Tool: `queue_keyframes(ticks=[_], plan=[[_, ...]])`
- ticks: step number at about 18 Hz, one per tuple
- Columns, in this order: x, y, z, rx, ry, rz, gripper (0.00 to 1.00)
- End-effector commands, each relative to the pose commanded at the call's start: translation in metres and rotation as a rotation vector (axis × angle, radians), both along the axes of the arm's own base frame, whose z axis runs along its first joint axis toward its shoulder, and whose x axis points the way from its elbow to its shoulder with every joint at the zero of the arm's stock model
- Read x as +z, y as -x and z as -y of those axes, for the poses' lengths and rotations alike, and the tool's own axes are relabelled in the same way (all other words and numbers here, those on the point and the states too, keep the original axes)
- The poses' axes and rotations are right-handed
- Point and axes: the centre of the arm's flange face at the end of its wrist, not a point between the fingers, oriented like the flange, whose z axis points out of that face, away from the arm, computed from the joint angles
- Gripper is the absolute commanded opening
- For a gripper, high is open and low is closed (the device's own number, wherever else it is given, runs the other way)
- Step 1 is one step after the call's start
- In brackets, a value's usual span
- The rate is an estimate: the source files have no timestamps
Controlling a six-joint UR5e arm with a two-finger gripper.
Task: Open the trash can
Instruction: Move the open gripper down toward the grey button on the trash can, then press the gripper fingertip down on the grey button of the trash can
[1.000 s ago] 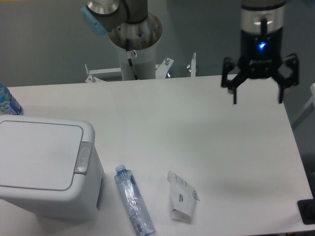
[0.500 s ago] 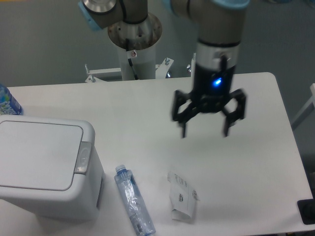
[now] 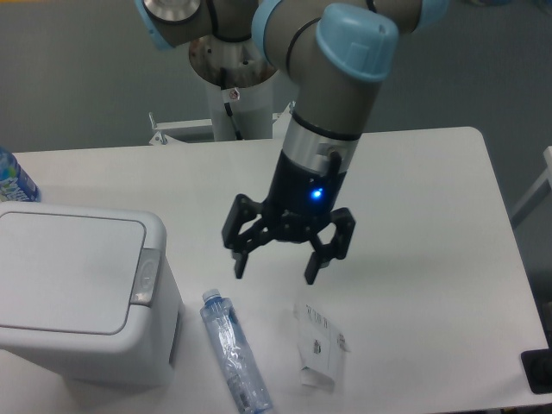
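The trash can [image 3: 95, 345] is a white boxy bin at the front left of the table. Its flat light-grey lid [image 3: 65, 269] is closed. The grey push-button latch [image 3: 145, 277] sits on its right rim. My gripper [image 3: 274, 269] hangs open and empty above the table's middle, to the right of the latch and apart from the can. Its fingers point down.
A crushed clear plastic bottle [image 3: 235, 352] lies just right of the can. A crumpled white wrapper [image 3: 317, 343] lies below the gripper. A blue-labelled bottle [image 3: 12, 179] stands at the far left edge. The arm's base column [image 3: 235, 86] stands behind the table.
The gripper has swept from the table's far right corner leftward and toward the front, lower over the table, closer to the trash can. It stays open.
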Motion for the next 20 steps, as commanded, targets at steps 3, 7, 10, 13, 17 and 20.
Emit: queue_keyframes(ticks=[3,7,10,13,17,20], plan=[[-0.001,-0.014,-0.01,-0.003,0.005,0.016,1.0],[-0.01,-0.029,-0.022,-0.036,0.014,0.022,1.0],[-0.014,-0.035,-0.026,-0.045,0.02,0.029,1.0],[-0.016,-0.041,-0.03,-0.055,0.024,0.031,1.0],[-0.016,-0.047,-0.032,-0.06,0.025,0.031,1.0],[-0.019,-0.049,-0.033,-0.064,0.03,0.034,1.0]])
